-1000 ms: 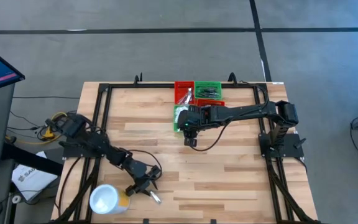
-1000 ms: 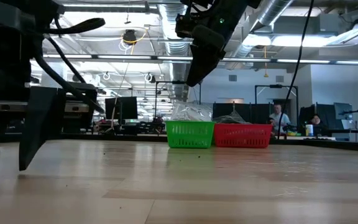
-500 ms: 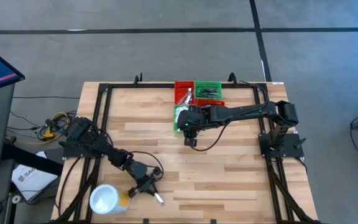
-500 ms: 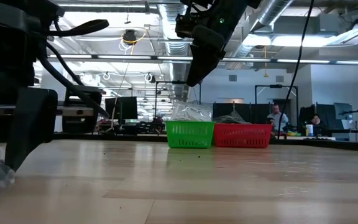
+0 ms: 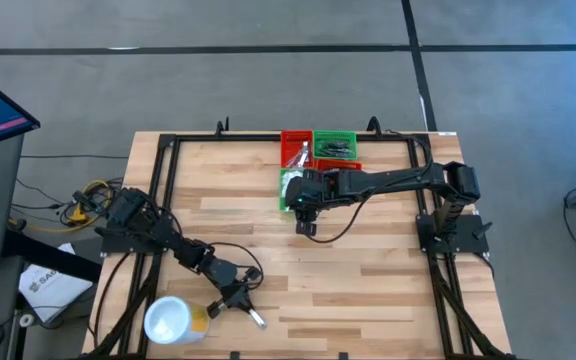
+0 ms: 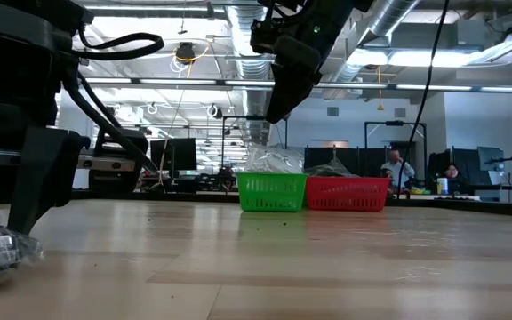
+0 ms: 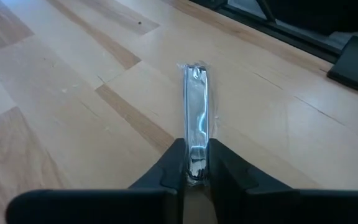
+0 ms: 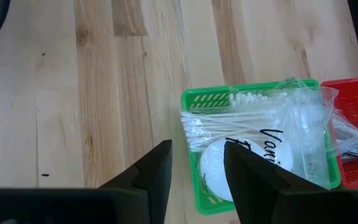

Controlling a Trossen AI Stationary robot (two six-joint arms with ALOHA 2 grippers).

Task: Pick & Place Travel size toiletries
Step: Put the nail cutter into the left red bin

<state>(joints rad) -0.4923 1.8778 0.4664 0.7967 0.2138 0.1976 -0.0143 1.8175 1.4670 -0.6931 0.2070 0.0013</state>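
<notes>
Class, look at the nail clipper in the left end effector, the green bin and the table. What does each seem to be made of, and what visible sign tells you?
Nail clipper: looks like shiny metal in clear plastic wrap, silvery with bright reflections and a rivet near one end.
Green bin: probably moulded plastic, uniform bright colour with slotted walls.
Table: wood, likely sealed planks, with visible grain and board seams in mixed light and brown tones.

Left gripper (image 5: 240,304): low at the table's (image 5: 368,270) near edge, closed on the nail clipper
Nail clipper: between the fingers (image 7: 173,163), on edge, reaching forward past the tips, over the boards
Tub (image 5: 169,319): just to the left gripper's left, at the table's near corner
Right gripper (image 5: 306,218): raised mid-table, well apart from the left one
Bins (image 5: 318,150): clustered behind the right gripper, at the far edge
Packet (image 8: 257,149): inside the bin (image 8: 213,98) directly under the right gripper (image 8: 197,163)
</notes>
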